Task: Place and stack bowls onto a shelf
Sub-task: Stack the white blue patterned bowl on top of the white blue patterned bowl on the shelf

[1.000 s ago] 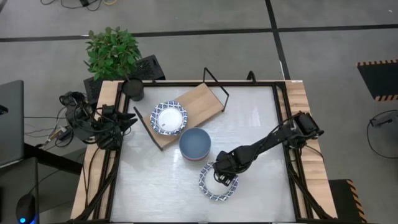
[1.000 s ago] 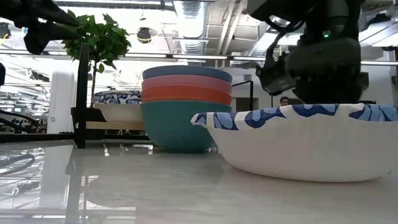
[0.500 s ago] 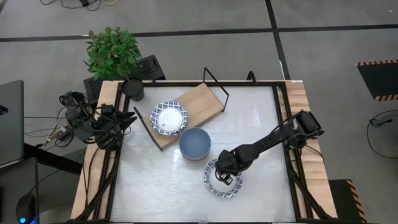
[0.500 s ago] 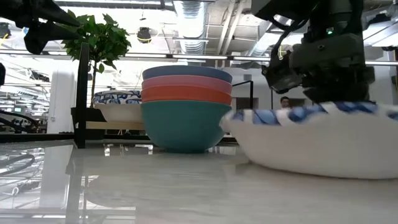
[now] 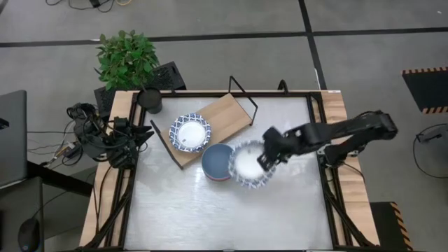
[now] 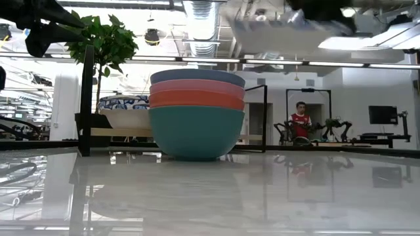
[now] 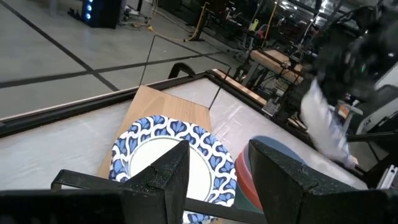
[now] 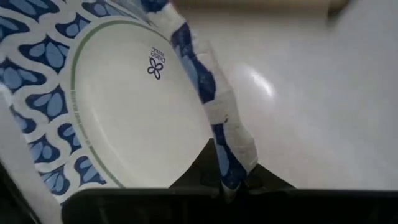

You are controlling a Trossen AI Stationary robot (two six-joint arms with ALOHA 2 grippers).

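Observation:
A blue-patterned bowl with a white centre hangs in the air beside the stack of plain bowls, and my right gripper is shut on it. In the low view the lifted bowl is a blur high above the table. The stack stands on the table, teal at the bottom and blue on top. Another patterned bowl sits on the wooden shelf. My left gripper waits open at the table's left edge, facing that bowl. My right gripper pinches the bowl's rim between its two fingers, one on the inner side and one on the outer side. It reaches in from the table's right side. The bowl is lifted clear of the table and tilted.
A potted plant and a dark cup stand at the far left corner. The shelf's black wire legs rise at its far end. Bare tabletop lies on the near side. A person stands in the room behind.
The patterned bowl lay on the table near its middle. It first tipped and slid slightly right, then rose clear. My right gripper has gone up and toward the far edge with it, and is now beside the stack of plain bowls.

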